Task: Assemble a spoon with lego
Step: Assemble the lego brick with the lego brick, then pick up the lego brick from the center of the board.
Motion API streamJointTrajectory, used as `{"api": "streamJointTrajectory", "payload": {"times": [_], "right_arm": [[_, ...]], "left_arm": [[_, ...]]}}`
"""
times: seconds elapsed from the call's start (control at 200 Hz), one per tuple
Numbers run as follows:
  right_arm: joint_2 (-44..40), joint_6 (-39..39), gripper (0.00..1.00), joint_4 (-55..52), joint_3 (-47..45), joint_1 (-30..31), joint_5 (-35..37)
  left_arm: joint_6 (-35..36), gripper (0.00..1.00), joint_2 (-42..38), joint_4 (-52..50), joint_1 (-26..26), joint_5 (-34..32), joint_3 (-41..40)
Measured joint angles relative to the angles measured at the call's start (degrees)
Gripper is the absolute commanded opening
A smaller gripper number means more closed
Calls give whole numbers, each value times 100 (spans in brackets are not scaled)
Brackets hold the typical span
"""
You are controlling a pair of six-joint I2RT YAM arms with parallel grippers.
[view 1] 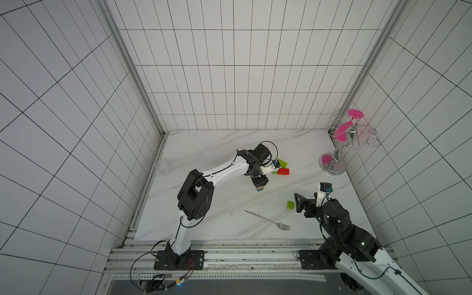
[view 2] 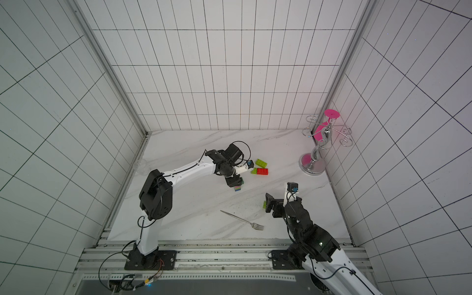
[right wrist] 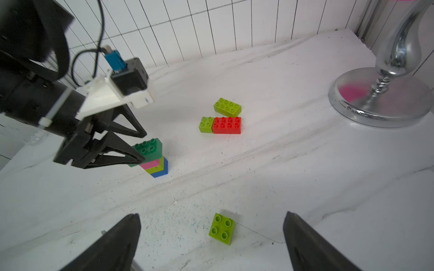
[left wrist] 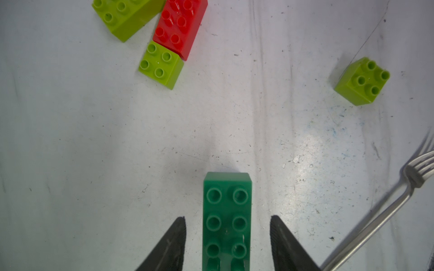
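Spoon stack [right wrist: 156,162] mid-table, with the left gripper [left wrist: 227,217] released around its top brick.

A long dark green brick [left wrist: 226,211] caps pink, lime and blue layers. The left fingers [left wrist: 169,246] flank the green brick with bare tabletop showing on either side, so they grasp nothing. The right gripper [right wrist: 211,213] hangs with its jaws spread wide and also holds nothing, and a loose lime square brick [right wrist: 222,228] lies on the table just ahead of it. Farther back, a red rectangular brick [right wrist: 227,125] touches a second lime square brick [right wrist: 206,124] end to end. A lime rectangular brick [right wrist: 227,107] lies just beside them. A metal fork [view 1: 268,220] lies toward the front of the marble tabletop [view 1: 204,217]. A chrome stand [view 1: 332,166] occupies the far right corner.
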Motion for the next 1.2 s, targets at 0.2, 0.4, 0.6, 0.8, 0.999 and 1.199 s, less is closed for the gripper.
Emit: {"api": "streamJointTrajectory", "payload": {"times": [0.2,0.4,0.6,0.8,0.999,1.199], "right_arm": [[1233,201,93,-367,531,-31,39],[2824,317,84,-444,892,-306,-302],[3888,378,77,-273,896,-529,-765],[4870,472,71,-2,1001,-614,-922],[5370,645,65,177,1113,-636,-922],[5700,839,56,319,1113,-656,-914]], "left_arm": [[-170,67,-901,15,127,-9,-57],[-1224,71,-3335,1246,232,-271,-1987],[-2415,77,-6144,3526,219,-354,-5440],[-2806,79,-6376,4734,219,-374,-6721],[-2765,79,-5233,5584,190,-90,-6725],[-2465,78,-4507,5974,138,289,-6651]]}}
